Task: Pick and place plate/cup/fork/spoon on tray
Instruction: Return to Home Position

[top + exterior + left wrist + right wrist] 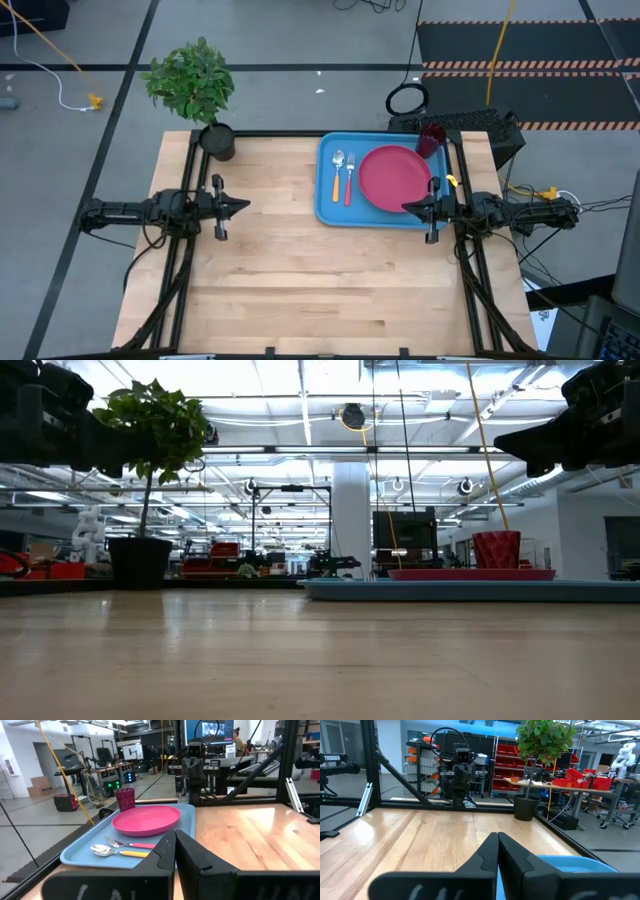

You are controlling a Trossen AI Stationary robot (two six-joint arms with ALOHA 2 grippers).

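Observation:
The light-blue tray lies at the table's far right. On it rest the pink-red plate, the maroon cup at the far right corner, the spoon with the orange handle and the fork with the red-pink handle, side by side left of the plate. My left gripper is shut and empty above the table's left part. My right gripper is shut and empty above the tray's near right edge. The left wrist view shows the plate, cup, fork and spoon.
A potted plant in a black pot stands at the table's far left corner. Black frame rails run along the table's left and right sides. Bare wood lies across the middle and near part of the table.

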